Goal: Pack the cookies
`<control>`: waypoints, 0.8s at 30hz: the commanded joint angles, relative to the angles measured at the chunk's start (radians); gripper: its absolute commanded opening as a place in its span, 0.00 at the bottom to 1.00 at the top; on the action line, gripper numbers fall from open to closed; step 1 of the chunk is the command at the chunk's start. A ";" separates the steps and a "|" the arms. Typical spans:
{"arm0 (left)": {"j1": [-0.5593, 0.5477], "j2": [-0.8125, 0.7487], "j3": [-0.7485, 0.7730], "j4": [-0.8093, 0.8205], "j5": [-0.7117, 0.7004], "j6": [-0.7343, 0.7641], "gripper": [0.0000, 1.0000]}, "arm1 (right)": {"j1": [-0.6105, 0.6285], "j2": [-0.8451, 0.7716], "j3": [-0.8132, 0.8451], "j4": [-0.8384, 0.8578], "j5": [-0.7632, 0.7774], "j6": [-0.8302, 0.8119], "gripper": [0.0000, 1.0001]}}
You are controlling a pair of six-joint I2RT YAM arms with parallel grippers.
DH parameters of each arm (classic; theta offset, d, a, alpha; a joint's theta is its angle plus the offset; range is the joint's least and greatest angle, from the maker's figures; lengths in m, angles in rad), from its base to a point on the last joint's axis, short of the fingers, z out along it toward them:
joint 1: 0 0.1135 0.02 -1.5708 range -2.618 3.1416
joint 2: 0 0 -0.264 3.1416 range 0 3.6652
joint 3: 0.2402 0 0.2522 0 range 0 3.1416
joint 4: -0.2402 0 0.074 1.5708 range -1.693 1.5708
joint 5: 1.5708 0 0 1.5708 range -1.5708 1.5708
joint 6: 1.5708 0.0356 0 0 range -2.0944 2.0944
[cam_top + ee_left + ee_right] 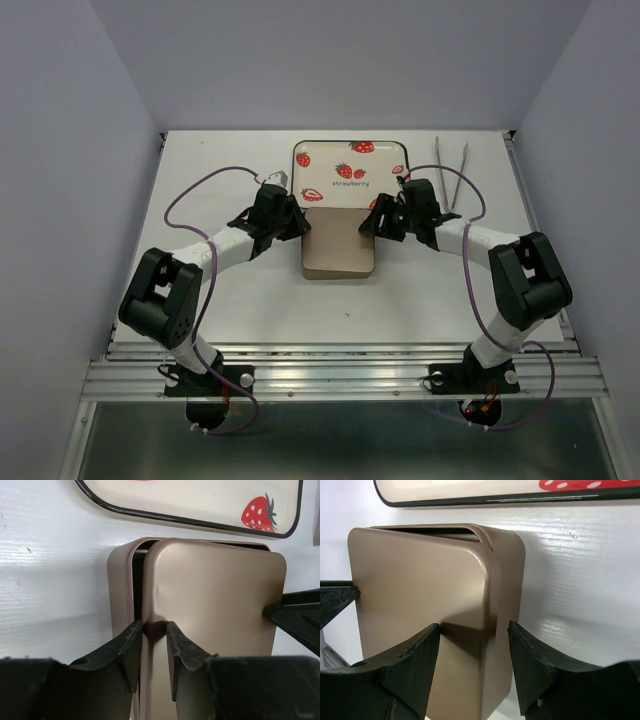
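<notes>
A tan metal box (340, 250) lies mid-table with its lid (215, 590) set askew over the base (120, 590), leaving a dark gap along the left side. My left gripper (155, 630) is shut on the lid's left edge, one finger in the gap and one on top; it also shows in the top view (298, 228). My right gripper (474, 630) is open and straddles the box's right side, one finger over the lid (420, 580) and one outside the base wall (507, 580). It also shows in the top view (378, 225). The cookies are hidden.
A cream tray (325, 160) with printed strawberries lies just behind the box, and its black rim shows in both wrist views. Metal tweezers (450, 170) lie at the back right. White walls close in the table on both sides.
</notes>
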 commanded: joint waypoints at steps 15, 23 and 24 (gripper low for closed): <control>-0.002 -0.038 0.067 -0.040 -0.062 0.021 0.37 | 0.024 0.034 0.130 -0.027 0.116 -0.077 0.55; -0.002 -0.041 0.064 -0.042 -0.068 0.021 0.37 | 0.034 0.063 0.178 -0.026 0.098 -0.080 0.53; -0.002 -0.039 0.064 -0.042 -0.068 0.021 0.36 | 0.034 0.071 0.181 -0.026 0.096 -0.079 0.53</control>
